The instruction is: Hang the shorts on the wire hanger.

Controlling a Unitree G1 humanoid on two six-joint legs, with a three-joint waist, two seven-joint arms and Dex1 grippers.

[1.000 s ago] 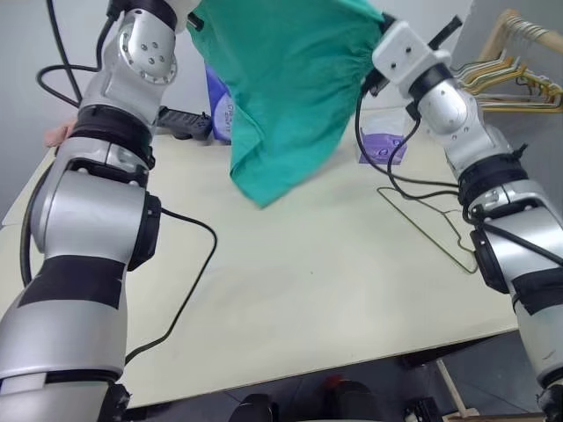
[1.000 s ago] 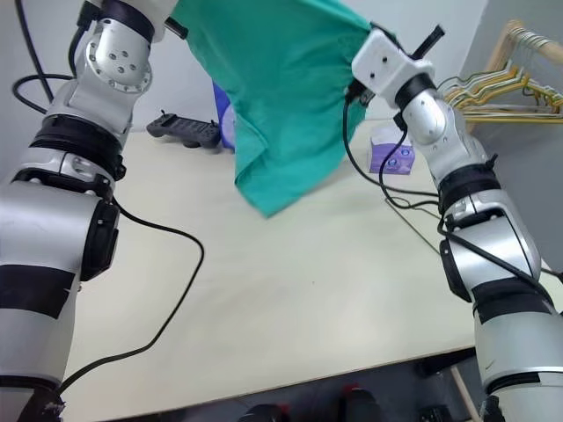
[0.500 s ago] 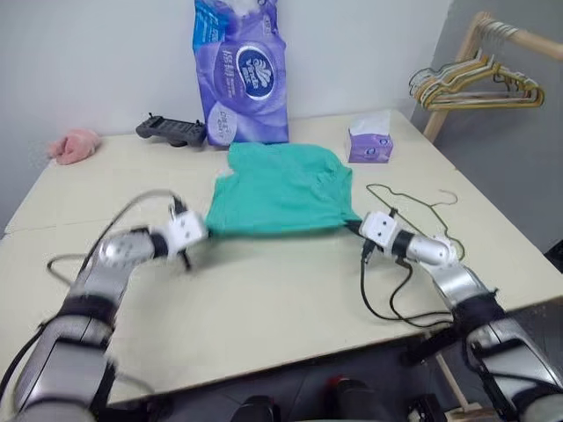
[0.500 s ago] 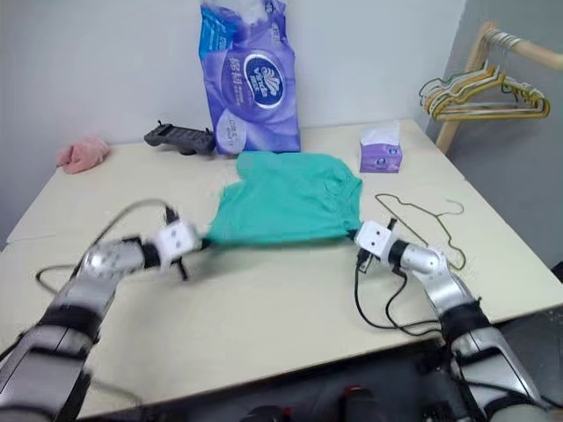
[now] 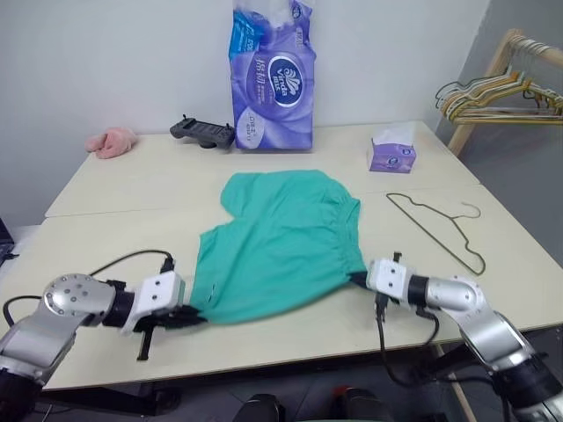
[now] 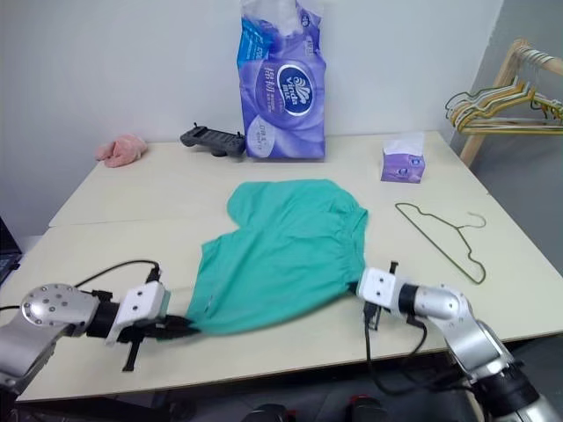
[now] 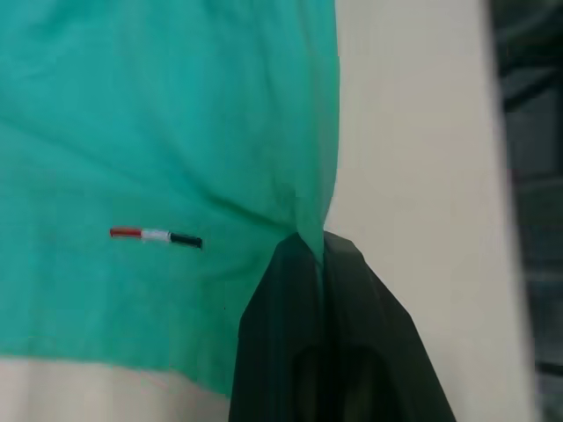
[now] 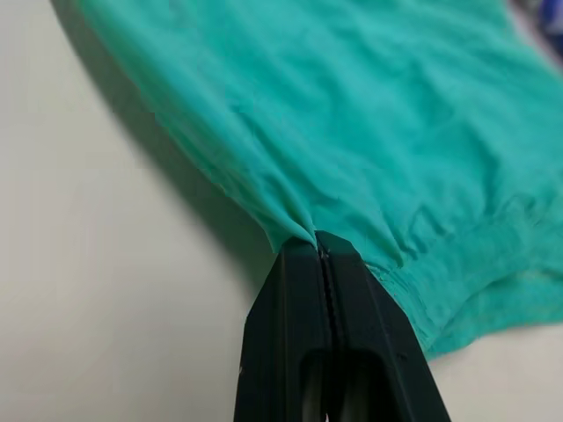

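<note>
Bunch of hangers (image 5: 506, 92) on the rack, cut off at the frame's edge

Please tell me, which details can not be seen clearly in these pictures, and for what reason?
- Fabric caught between the left gripper fingers: hidden by the shut fingers, left wrist view.
- The same at the right gripper, right wrist view.
- Underside of the shorts: it faces the table, with only the near edge held up.
- Print on the tissue box: too small, eye views.
- Bunch of hangers: cut off by the picture's edge.

Both arms lie low, left pincer (image 5: 192, 318) and right pincer (image 5: 355, 280) clamped tight.
</note>
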